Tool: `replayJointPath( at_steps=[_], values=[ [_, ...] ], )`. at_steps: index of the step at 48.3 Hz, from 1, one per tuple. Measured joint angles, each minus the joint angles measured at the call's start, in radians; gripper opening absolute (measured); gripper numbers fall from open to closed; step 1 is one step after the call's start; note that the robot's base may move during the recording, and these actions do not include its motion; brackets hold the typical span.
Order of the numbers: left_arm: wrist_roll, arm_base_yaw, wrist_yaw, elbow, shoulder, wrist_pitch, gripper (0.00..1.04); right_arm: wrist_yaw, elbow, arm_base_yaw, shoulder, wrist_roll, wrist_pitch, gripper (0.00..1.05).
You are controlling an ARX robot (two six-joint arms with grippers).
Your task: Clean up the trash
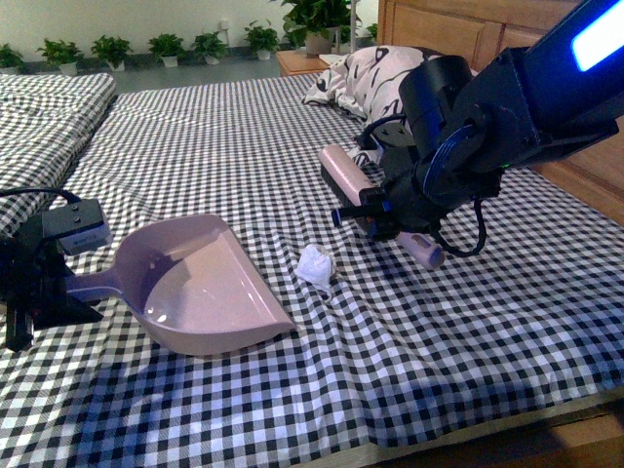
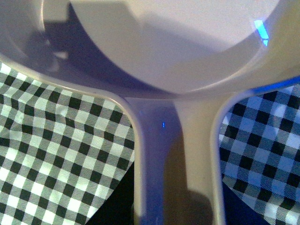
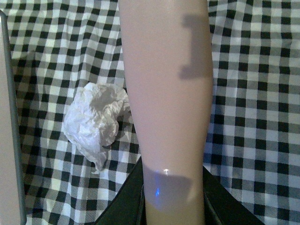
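The trash point(image 1: 316, 265), a small crumpled white wad, lies on the checked bedcover between the dustpan and the brush. The pale pink dustpan point(image 1: 195, 288) rests on the cover with its open lip toward the wad. My left gripper point(image 1: 58, 283) is shut on its handle point(image 2: 176, 159). My right gripper point(image 1: 382, 210) is shut on the pink brush point(image 1: 346, 175), held low just right of the wad. In the right wrist view the brush point(image 3: 168, 93) runs up the middle with the trash point(image 3: 96, 122) beside it, and the dustpan's edge point(image 3: 7, 140) shows at the side.
A white black-patterned pillow point(image 1: 375, 73) lies behind the right arm against a wooden headboard point(image 1: 458, 29). A nightstand point(image 1: 302, 60) and potted plants stand at the back. A second bed point(image 1: 49, 117) is at the left. The bed's front edge point(image 1: 507, 419) runs close below.
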Motion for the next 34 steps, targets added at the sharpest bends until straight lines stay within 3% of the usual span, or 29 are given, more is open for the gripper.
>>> replayJointPath(
  at_steps=[34],
  values=[
    [0.007,-0.058,0.014,0.177,0.141,-0.121,0.23,0.021,-0.05,-0.014,0.013,-0.052,0.068,0.19]
  ],
)
